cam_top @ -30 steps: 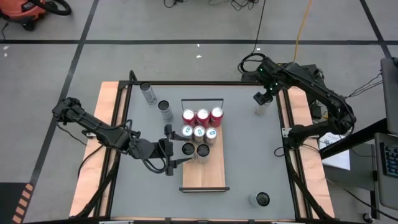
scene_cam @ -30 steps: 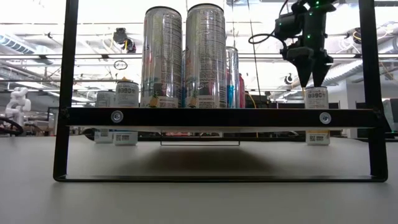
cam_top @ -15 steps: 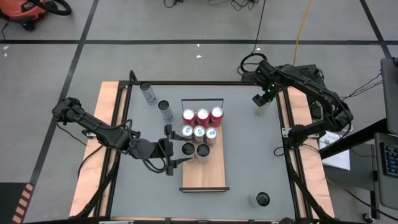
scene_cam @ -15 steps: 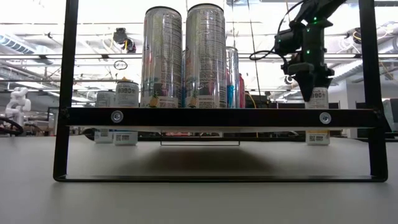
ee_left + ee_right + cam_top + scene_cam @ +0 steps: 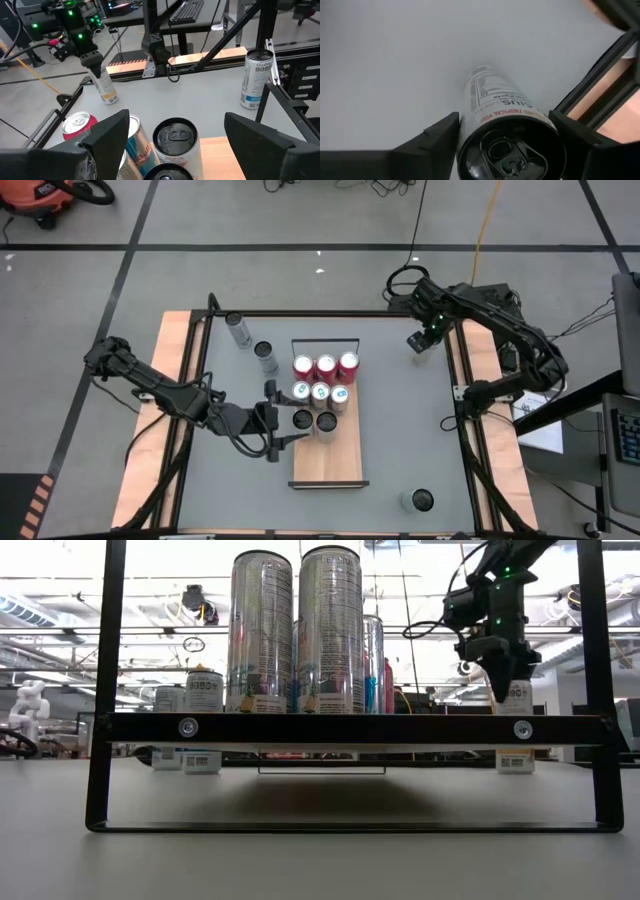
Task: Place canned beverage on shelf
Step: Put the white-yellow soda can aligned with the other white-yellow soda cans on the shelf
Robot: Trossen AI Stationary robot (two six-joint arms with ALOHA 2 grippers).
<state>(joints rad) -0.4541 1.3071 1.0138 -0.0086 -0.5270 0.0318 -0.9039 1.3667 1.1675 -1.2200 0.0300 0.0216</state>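
Grey tabletop (image 5: 400, 440) bears the shelf (image 5: 328, 460); right gripper (image 5: 419, 343) straddles a can (image 5: 502, 120), grip uncertain.

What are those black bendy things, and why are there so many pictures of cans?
They are two robot arms, each ending in a claw. One camera looks down from above, one sits low on the table, and one rides on each wrist. The wooden shelf already carries eight drink cans. The right claw is down around the top of a white can near the table's far right corner, its fingers on either side, closing on it. The left claw waits open beside the shelf. More cans stand loose on the grey table.
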